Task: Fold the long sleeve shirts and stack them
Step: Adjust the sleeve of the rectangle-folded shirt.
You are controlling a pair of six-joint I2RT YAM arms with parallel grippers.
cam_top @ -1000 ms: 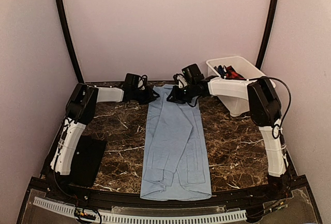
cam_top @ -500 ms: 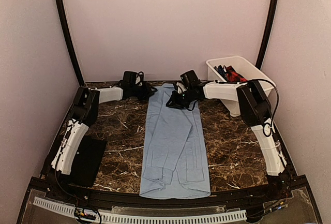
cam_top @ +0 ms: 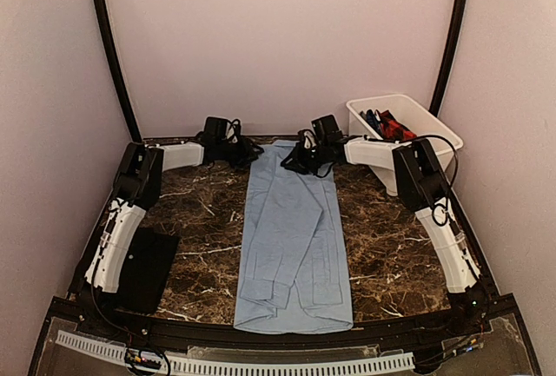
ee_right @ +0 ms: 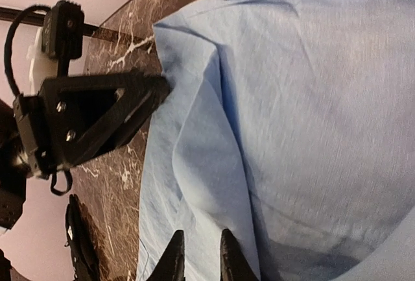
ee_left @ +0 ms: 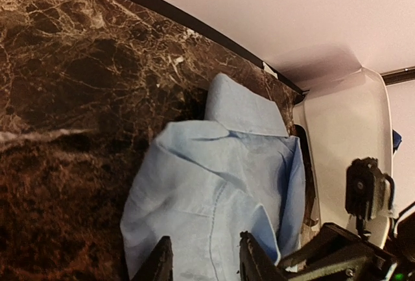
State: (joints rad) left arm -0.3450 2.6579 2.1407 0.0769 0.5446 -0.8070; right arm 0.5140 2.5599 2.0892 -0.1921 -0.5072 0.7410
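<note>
Pinching narrowly, the right hand (ee_right: pixel 198 256) holds a fold of the light-blue shirt (cam_top: pixel 291 237) at its far corner. Opposite it, the left hand (ee_left: pixel 202 263) has its fingers partly parted over the collar end; I cannot tell whether it grips. From both hands the cloth runs flat along the bench (cam_top: pixel 382 246) toward the arm bases.

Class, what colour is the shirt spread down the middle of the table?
The shirt is plain light blue, clearest in the top external view.
</note>
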